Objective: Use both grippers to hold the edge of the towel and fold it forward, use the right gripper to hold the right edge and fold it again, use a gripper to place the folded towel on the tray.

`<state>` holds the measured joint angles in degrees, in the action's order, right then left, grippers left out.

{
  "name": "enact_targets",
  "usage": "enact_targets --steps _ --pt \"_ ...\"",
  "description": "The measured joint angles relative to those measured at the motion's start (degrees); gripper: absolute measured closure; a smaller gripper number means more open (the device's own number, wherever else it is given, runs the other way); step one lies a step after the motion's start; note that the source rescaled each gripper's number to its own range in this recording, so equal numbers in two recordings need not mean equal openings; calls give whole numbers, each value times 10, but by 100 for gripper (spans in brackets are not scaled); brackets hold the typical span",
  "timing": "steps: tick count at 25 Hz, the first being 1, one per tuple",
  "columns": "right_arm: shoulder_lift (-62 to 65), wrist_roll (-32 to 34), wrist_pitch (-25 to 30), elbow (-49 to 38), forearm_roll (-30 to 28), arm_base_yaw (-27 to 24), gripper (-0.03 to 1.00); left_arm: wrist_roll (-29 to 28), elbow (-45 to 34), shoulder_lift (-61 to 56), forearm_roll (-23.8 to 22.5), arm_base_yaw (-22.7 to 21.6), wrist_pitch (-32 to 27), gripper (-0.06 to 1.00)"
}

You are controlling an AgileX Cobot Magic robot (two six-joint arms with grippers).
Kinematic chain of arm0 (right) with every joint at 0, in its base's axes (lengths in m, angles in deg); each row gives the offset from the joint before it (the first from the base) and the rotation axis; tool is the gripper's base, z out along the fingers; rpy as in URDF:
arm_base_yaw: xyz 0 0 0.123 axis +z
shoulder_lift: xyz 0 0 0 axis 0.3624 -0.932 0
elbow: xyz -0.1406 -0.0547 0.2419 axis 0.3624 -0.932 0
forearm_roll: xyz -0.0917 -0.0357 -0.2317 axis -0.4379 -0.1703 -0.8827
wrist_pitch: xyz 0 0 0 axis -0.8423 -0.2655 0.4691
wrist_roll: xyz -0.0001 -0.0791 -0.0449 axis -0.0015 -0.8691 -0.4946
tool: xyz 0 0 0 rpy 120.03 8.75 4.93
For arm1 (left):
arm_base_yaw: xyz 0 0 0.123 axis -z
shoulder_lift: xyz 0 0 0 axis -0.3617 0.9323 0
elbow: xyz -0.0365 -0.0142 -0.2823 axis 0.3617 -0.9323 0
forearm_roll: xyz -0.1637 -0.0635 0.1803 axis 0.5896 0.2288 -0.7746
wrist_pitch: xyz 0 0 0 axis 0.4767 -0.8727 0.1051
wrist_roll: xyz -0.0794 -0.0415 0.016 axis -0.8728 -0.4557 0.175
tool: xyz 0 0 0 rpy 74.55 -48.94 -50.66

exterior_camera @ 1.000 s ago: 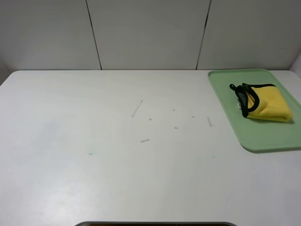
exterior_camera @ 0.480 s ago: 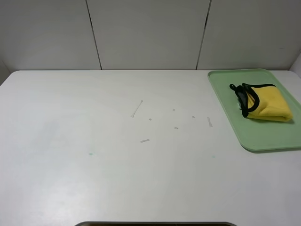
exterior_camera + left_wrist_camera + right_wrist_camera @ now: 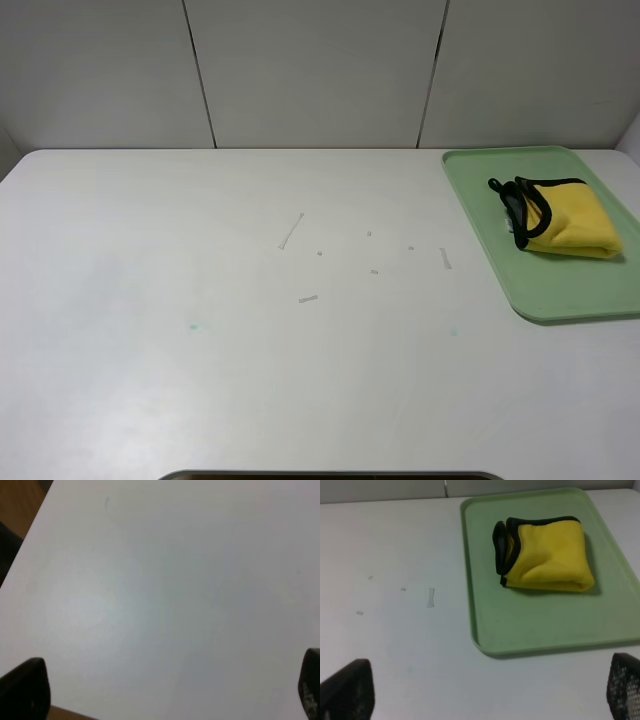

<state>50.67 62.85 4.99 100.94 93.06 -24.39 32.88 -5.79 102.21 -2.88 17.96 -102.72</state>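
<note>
On tray (image 3: pixel 535 625), folded towel (image 3: pixel 547 555), beyond right tool (image 3: pixel 485 690).

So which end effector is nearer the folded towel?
Right. The right end effector is open and faces the towel on the tray; the left end effector sees only bare table.

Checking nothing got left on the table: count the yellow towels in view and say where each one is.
1. The folded towel lies on the green tray at the table's far right. Neither wrist view shows another; none seems hidden.
</note>
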Motion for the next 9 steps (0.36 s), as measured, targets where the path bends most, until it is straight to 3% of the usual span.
enact_targets --steps 9 --pt "0 0 -1 0 0 0 -3 0 0 0 0 0 0 -6"
